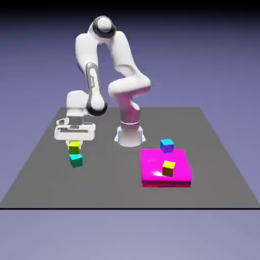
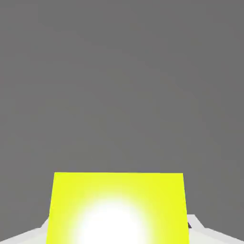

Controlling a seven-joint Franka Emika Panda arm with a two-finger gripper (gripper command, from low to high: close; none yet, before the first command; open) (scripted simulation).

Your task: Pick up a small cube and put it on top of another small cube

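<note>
In the exterior view my gripper (image 1: 75, 146) is shut on the small lime cube (image 1: 74, 148), held just above the table at the exterior view's left. The small teal cube (image 1: 76, 160) rests on the table directly below and slightly in front of the lime one, with a thin gap between them. In the hand view the lime cube (image 2: 116, 207) fills the bottom middle, brightly lit, and hides most of both finger tips. The teal cube does not show in the hand view.
A flat magenta slab (image 1: 152, 162) lies on the table at the exterior view's right. A yellow cube with brown sides (image 1: 168, 167) stands on it. A blue cube (image 1: 167, 145) sits at the slab's far edge. The robot's base (image 1: 129, 133) stands behind.
</note>
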